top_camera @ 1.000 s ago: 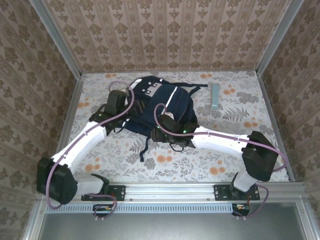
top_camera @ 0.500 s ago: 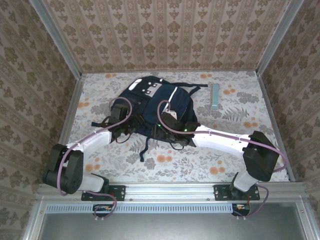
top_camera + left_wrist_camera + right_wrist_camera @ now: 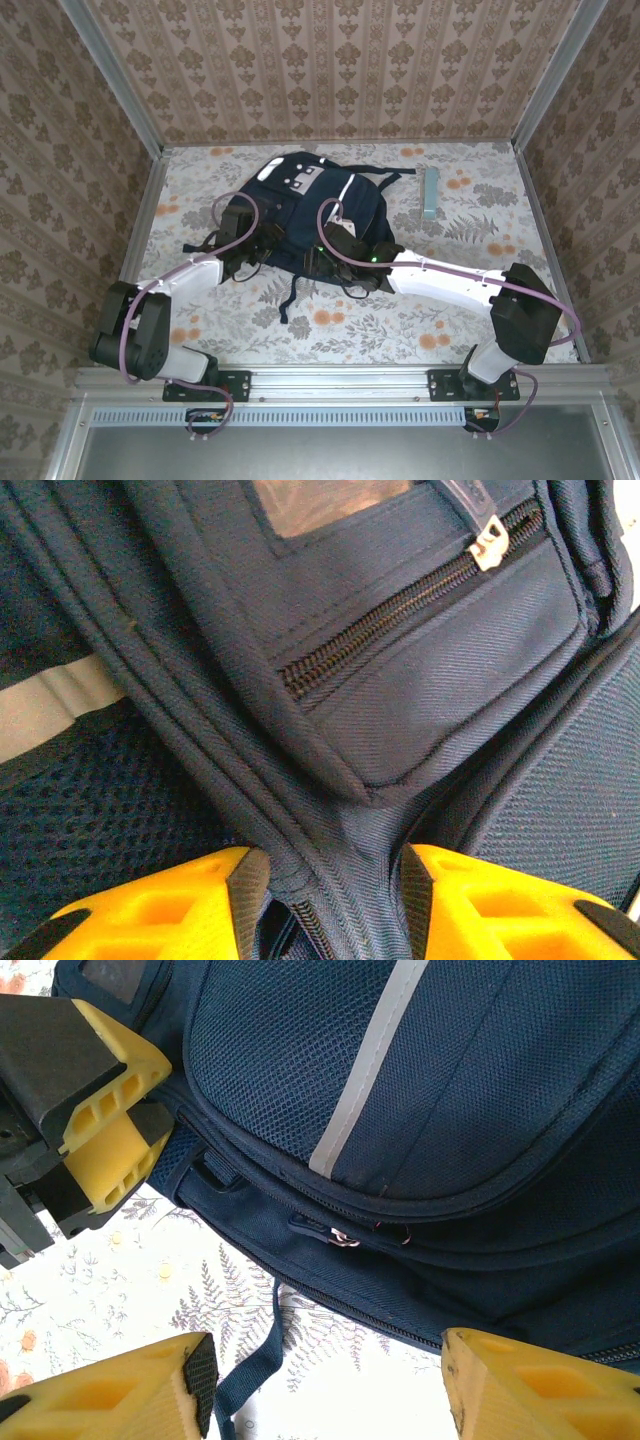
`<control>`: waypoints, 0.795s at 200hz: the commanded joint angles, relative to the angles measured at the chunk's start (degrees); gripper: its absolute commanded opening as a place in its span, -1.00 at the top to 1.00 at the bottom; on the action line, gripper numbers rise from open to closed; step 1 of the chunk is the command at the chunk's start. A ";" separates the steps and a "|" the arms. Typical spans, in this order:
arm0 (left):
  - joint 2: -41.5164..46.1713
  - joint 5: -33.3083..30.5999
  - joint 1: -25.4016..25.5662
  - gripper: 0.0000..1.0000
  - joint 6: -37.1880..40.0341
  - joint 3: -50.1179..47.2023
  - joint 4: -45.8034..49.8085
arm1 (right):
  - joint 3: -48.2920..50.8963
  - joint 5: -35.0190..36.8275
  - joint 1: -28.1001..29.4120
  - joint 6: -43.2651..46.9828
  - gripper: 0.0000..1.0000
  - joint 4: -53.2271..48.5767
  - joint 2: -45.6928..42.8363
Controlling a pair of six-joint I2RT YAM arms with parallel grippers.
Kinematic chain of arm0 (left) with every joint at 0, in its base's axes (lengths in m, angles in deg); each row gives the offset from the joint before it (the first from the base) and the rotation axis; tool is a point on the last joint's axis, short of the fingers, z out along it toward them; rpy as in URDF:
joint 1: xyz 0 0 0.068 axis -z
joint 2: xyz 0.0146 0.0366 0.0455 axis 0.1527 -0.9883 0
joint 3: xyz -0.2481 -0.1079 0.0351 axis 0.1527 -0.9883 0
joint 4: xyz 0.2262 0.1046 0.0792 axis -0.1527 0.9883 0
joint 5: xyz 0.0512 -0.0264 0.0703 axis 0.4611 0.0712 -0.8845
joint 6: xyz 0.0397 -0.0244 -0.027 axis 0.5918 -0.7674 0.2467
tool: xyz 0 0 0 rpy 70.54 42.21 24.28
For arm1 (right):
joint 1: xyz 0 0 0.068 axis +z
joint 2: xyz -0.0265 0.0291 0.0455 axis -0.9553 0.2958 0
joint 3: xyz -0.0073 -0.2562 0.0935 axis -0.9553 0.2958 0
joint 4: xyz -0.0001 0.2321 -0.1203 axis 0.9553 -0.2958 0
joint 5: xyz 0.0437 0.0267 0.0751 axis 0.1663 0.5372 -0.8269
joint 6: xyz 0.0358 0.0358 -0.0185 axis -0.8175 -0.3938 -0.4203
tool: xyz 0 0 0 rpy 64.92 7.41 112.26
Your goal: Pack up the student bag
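The student bag (image 3: 312, 208), navy with a white stripe, lies flat mid-table with its straps trailing toward me. My left gripper (image 3: 332, 895) is at the bag's near left corner (image 3: 252, 262), shut on a bunched fold of navy fabric and zip seam. The fold fills the gap between its yellow fingers (image 3: 248, 890). A front pocket zip with a pale pull (image 3: 488, 548) lies beyond. My right gripper (image 3: 330, 1390) hovers open at the bag's near edge (image 3: 322, 264). Between its fingers I see bare tablecloth and a loose strap (image 3: 262, 1350). A zipper pull (image 3: 335, 1235) lies just ahead of it.
A flat blue-grey oblong item (image 3: 430, 192) lies on the floral tablecloth (image 3: 400, 320), right of the bag. Patterned walls enclose the table on three sides. The left gripper's yellow fingers (image 3: 110, 1110) sit close beside the right one.
The left arm drew back from the bag's left side to its near corner, and its jaws narrowed onto the fabric. The right arm barely moved and its jaws widened slightly.
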State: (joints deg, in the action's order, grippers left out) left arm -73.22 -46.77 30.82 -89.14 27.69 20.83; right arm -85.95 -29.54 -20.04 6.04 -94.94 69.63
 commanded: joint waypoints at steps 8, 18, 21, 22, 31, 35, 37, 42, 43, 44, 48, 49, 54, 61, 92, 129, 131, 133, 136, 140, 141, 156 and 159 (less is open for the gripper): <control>-0.77 -1.27 -0.36 0.09 -3.22 -0.18 0.85 | 0.20 2.10 -0.28 -0.61 -0.31 -2.06 -0.90; -1.01 -1.37 -0.33 0.08 -3.82 -0.07 1.23 | 0.04 2.06 -0.24 -0.45 -0.32 -2.16 -0.80; -1.13 -1.50 -0.33 0.08 -4.14 0.07 1.70 | 0.02 2.09 -0.22 -0.48 -0.32 -2.11 -0.73; -1.13 -1.57 -0.33 0.08 -4.31 0.05 1.85 | 0.02 2.07 -0.21 -0.48 -0.32 -2.10 -0.72; -1.19 -2.05 -0.34 0.08 -4.94 -0.11 2.32 | 0.02 2.14 -0.26 -0.48 -0.32 -2.11 -0.71; -1.22 -2.17 -0.39 0.08 -5.22 -0.07 2.77 | 0.02 2.14 -0.25 -0.44 -0.32 -2.14 -0.71; -1.23 -2.28 -0.35 0.08 -5.52 0.00 3.07 | 0.02 2.10 -0.27 -0.47 -0.32 -2.14 -0.72; -1.29 -2.56 -0.29 0.08 -5.84 -0.04 3.46 | 0.02 2.18 -0.26 -0.46 -0.32 -2.06 -0.69; -1.26 -2.58 -0.31 0.08 -5.95 -0.05 3.52 | 0.02 2.16 -0.27 -0.47 -0.32 -2.07 -0.70; -1.29 -2.60 -0.32 0.08 -6.00 -0.06 3.46 | 0.02 2.19 -0.28 -0.48 -0.32 -2.08 -0.71; -1.39 -2.61 -0.32 0.08 -6.05 -0.19 3.32 | 0.02 2.17 -0.27 -0.41 -0.32 -2.03 -0.72; -1.40 -2.61 -0.28 0.08 -6.01 -0.17 3.23 | -0.02 2.20 -0.23 -0.40 -0.32 -2.06 -0.72; -1.57 -2.46 -0.29 0.10 -5.98 -0.15 2.84 | 0.01 2.22 -0.26 -0.37 -0.32 -1.98 -0.72; -1.90 -2.19 -0.24 0.14 -5.89 -0.08 2.22 | 0.02 2.23 -0.27 -0.39 -0.32 -1.94 -0.72; -3.89 0.44 -0.25 0.24 -4.89 0.47 -3.82 | -0.22 2.05 -0.24 0.29 -0.32 -1.86 -0.37; -3.55 1.99 -0.30 0.71 -4.48 1.68 -6.42 | -1.13 1.83 -0.08 1.79 -0.32 -3.28 0.78; -3.35 2.03 -0.30 0.74 -4.52 1.69 -6.37 | -1.28 1.84 -0.03 1.84 -0.32 -3.48 0.89; -3.14 2.11 -0.26 0.76 -4.49 1.76 -6.31 | -1.42 1.82 0.02 1.95 -0.31 -3.67 1.04; -2.90 2.16 -0.27 0.80 -4.55 1.86 -6.20 | -1.59 1.87 0.02 1.98 -0.32 -3.92 1.30; -2.47 2.30 -0.25 0.84 -4.63 1.87 -6.18 | -1.85 1.84 0.07 2.09 -0.31 -4.18 1.49; -2.33 2.35 -0.25 0.86 -4.68 1.87 -6.18 | -1.92 1.82 0.11 2.08 -0.31 -4.23 1.57; -0.19 2.74 -0.28 1.00 -5.32 1.67 -5.88 | -2.56 1.94 0.63 1.64 -0.30 -4.68 2.42; 0.23 2.75 -0.25 1.00 -5.42 1.63 -5.79 | -2.61 1.90 0.67 1.45 -0.30 -4.64 2.61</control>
State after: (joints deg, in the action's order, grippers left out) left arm -76.65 -46.11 30.74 -94.50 27.69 17.29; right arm -86.45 -29.32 -20.00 6.76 -96.51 70.27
